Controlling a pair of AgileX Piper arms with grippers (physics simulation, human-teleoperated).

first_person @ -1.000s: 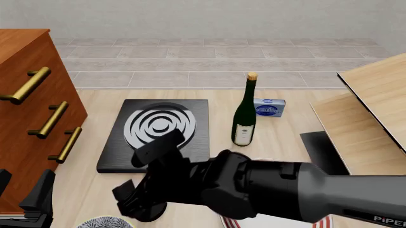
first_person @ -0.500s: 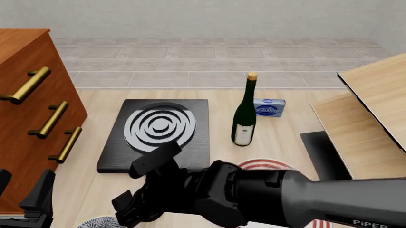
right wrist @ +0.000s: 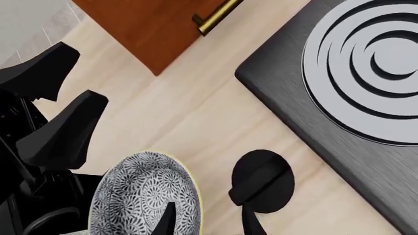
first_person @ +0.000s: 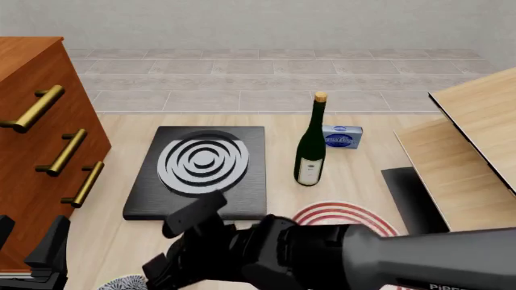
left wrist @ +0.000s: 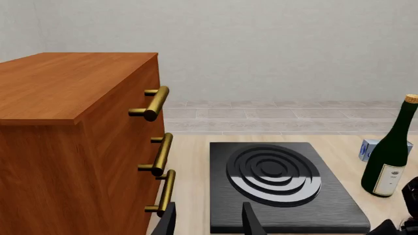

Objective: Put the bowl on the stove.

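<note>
The black-and-white speckled bowl [right wrist: 147,193] sits on the table near the front edge; in the front view only a sliver of it [first_person: 129,283] shows under my right arm [first_person: 322,257]. My right gripper [right wrist: 207,223] is open and empty, one finger over the bowl's rim and the other beside it. The black stove [first_person: 202,169] with grey-white rings lies beyond it and also shows in the right wrist view [right wrist: 365,88] and the left wrist view [left wrist: 281,181]. My left gripper [left wrist: 207,223] is open and empty at the front left.
A wooden dresser [first_person: 40,139] with brass handles stands left of the stove. A small black oval knob [right wrist: 263,180] lies between bowl and stove. A wine bottle [first_person: 310,145], a blue box [first_person: 342,138], a red-ringed plate [first_person: 347,214] and wooden boards [first_person: 467,151] are to the right.
My right arm has pulled back toward the front edge and lowered over the bowl, uncovering the stove's front and the red-ringed plate. The left arm has not moved.
</note>
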